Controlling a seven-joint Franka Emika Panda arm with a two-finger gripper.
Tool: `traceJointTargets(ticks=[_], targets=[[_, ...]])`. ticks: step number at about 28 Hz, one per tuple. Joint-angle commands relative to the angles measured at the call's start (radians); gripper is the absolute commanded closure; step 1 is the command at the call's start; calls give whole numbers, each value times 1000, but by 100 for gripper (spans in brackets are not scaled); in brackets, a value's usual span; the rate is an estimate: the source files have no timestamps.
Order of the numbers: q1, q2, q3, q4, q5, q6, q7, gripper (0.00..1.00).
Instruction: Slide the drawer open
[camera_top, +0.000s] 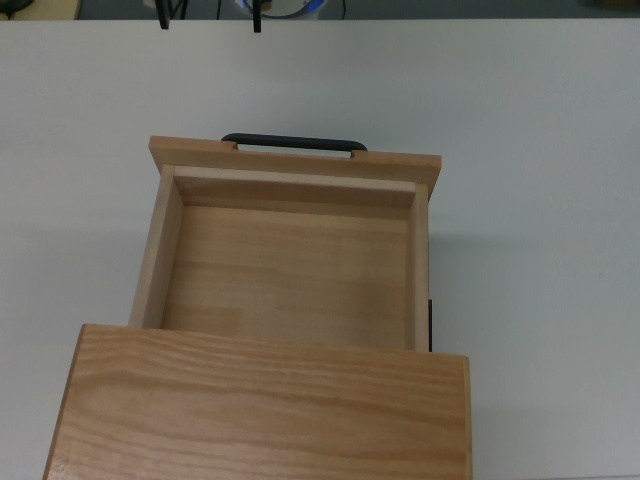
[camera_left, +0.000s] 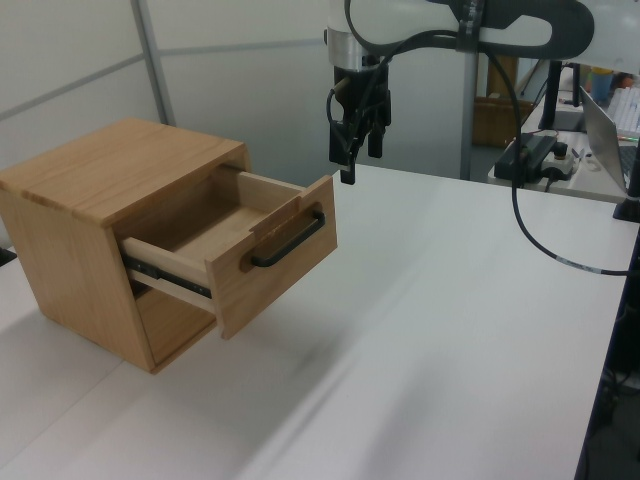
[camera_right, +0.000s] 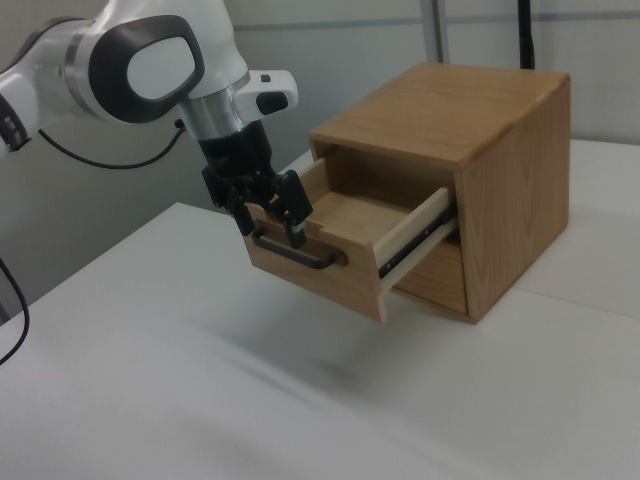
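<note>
Plainly, the drawer (camera_left: 250, 245) stands pulled out — the hand (camera_left: 358, 165) hangs above it, fingers parted, empty.

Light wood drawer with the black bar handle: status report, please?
Claw open, empty, clear of the black U-shaped handle. Light wood drawer pulled well out of the wooden cabinet, empty inside. Nothing in the way.

drawer (camera_left: 240, 250) jutting from cabinet (camera_left: 110, 180) on table (camera_left: 450, 330), gripper (camera_left: 352, 165) above and behind its handle (camera_left: 288, 240)
</note>
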Motion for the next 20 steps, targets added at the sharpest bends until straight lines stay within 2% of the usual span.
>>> traceJointTargets(ticks=[1,4,20], targets=[[2,-16,3,-4,4,-22,19,0],[2,-15,4,-4,20,-22,19,0],[2,-13,6,-6,11,-24,14,0]])
